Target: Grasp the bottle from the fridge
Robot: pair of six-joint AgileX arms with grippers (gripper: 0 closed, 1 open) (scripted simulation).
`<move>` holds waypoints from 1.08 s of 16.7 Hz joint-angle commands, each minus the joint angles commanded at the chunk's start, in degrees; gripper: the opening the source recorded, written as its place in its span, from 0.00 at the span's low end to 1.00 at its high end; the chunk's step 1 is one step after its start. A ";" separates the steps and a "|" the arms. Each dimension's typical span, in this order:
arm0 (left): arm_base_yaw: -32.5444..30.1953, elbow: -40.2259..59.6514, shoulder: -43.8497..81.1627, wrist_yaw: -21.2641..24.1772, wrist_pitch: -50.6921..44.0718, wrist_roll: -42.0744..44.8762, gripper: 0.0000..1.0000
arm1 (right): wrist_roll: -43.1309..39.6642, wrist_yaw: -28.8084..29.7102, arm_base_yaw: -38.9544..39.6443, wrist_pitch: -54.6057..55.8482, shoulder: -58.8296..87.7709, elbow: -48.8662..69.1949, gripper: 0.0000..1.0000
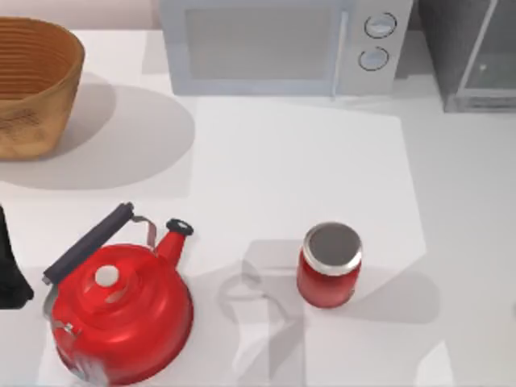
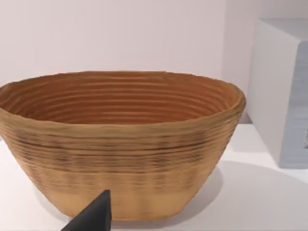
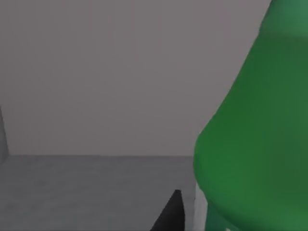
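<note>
The green bottle looms very close in the right wrist view, glossy, standing on the grey floor inside the fridge. A dark part of my right gripper juts up just beside the bottle's base. From above, the fridge is the dark grey cabinet at the table's back right corner, with its pale framed door panel. My left arm is parked at the table's left edge, and the left gripper faces the wicker basket.
A wicker basket stands at the back left and a light grey microwave at the back centre. A red kettle sits front left. A squat red jar with a silver lid stands mid-table.
</note>
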 joint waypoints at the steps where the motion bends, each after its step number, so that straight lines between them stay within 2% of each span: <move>1: 0.00 0.00 0.00 0.00 0.00 0.00 1.00 | 0.00 0.00 0.00 0.00 0.00 0.00 0.00; 9: 0.00 0.00 0.00 0.00 0.00 0.00 1.00 | 0.01 -0.01 -0.18 -0.19 -0.22 0.01 0.00; 18: 0.00 0.00 0.00 0.00 0.00 0.00 1.00 | 0.15 -0.11 -0.18 -8.77 -6.93 1.87 0.00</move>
